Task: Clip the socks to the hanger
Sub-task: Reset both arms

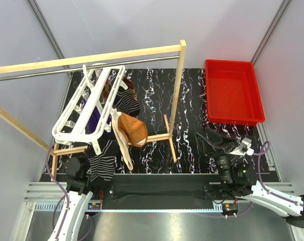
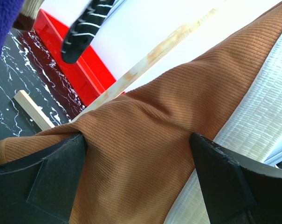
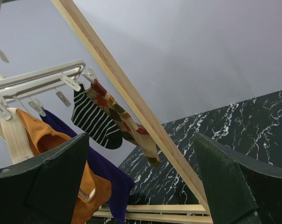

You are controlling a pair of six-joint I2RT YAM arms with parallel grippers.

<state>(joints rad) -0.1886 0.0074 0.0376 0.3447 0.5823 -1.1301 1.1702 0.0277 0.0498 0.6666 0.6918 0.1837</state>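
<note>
white hanger (image 3: pixel 38 77) hangs from the metal rod (image 1: pixel 41 74) of a wooden frame (image 1: pixel 177 95) at the far left of the dark marbled table (image 1: pixel 152 95), tilted so its small clips dangle within the arms' reach. socks already hang from it: an orange-brown sock (image 1: pixel 130 131) with cream trim toward the middle of the table, a purple sock (image 3: pixel 108 177) beside it, and a black striped sock (image 3: pixel 94 119) and a diamond-patterned sock (image 3: pixel 120 119) further along.

the left gripper (image 2: pixel 137 140) sits close against the orange-brown sock. its fingers are spread wide, with the ribbed cloth lying between them and brushing both. nothing is pinched, so the sock's weight appears to rest on its clip, not on the arm.

the right gripper (image 3: pixel 141 137), at the near right and well apart from the hanger, is likewise spread with nothing between its fingers. it is angled up toward the clips, still moving.

the red tray (image 1: pixel 233 90) at the far right shows only its bare floor, so the job looks close to finished.
</note>
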